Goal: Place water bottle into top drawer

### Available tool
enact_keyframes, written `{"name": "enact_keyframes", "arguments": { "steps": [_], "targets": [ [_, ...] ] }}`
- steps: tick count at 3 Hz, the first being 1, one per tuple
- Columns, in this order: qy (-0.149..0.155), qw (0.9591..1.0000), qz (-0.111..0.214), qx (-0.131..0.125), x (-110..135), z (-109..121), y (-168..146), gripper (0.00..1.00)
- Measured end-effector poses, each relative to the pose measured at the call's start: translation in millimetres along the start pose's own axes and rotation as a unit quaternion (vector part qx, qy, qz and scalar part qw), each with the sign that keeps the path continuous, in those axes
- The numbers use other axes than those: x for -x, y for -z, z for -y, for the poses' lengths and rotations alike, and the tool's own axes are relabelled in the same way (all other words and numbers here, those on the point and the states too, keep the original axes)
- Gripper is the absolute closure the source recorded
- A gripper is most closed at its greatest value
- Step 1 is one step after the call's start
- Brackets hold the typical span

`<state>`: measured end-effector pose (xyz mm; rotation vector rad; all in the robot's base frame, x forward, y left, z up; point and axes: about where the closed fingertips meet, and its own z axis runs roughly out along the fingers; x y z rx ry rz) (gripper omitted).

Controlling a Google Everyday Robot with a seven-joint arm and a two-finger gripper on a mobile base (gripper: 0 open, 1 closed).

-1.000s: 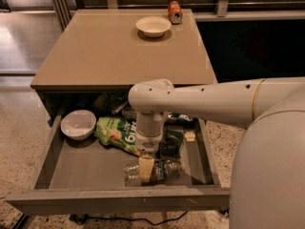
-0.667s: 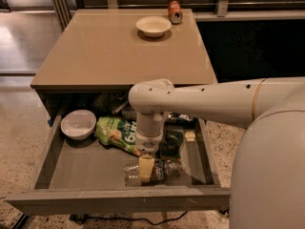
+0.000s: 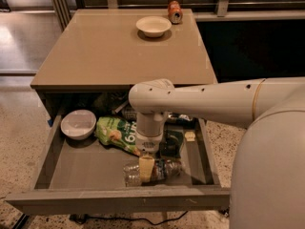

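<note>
The top drawer [image 3: 119, 199] is pulled open below the tan-topped table [image 3: 109, 56]. The water bottle [image 3: 170, 169], clear with a white-and-blue band, lies on its side on the drawer floor close to the front panel. My gripper [image 3: 146, 168] points straight down from the white arm, inside the drawer and right over the bottle's middle, hiding part of it. I cannot tell whether it holds the bottle.
In the drawer are a white bowl [image 3: 77, 124] at the left, a green snack bag [image 3: 116, 133] and dark packets [image 3: 170, 144] behind the bottle. On the table stand a white bowl [image 3: 153, 26] and an orange soda can [image 3: 174, 11].
</note>
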<state>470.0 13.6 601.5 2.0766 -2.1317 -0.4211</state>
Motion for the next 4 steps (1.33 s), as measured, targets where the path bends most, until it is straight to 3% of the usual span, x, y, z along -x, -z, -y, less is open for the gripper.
{"name": "enact_keyframes", "arguments": {
  "steps": [2, 4],
  "targets": [
    [0.0, 1.0, 0.0, 0.0, 0.0, 0.0, 0.0, 0.04],
    [0.0, 1.0, 0.0, 0.0, 0.0, -0.1, -0.1, 0.0]
  ]
}}
